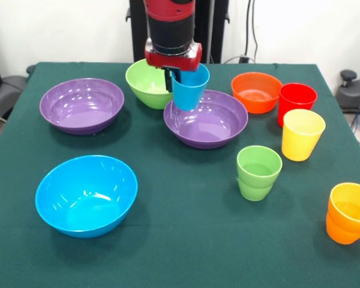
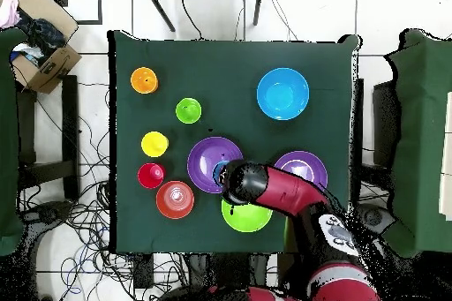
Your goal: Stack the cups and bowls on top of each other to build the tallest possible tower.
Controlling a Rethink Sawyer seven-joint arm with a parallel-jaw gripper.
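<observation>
Cups and bowls are spread singly over the green surface [image 1: 186, 198], so no tower has begun. The end effector [image 1: 175, 77] is closed on the blue cup [image 1: 190, 87], pinching its rim on the side toward the light green bowl [image 1: 147, 83], and holds it upright over the far edge of the middle purple bowl [image 1: 205, 118]. From the front the cup's base looks clear of the bowl, though I can't be sure of the gap. The second purple bowl [image 1: 81, 105] and the deep blue bowl [image 1: 86, 194] sit well apart from it; the orange bowl [image 1: 256, 92], red cup [image 1: 296, 102], yellow cup [image 1: 302, 134], green cup [image 1: 258, 172] and orange cup [image 1: 349, 212] stand on the other side.

If the cup is meant to land in that purple bowl, I'd bring it over the flat middle before lowering, since the sloped wall near the rim would likely tip it. Keep it level, set it down gently, and release only once the base is seated. The green bowl just beside the end effector looks easy to nudge when pulling away, so lifting straight up seems safest.
</observation>
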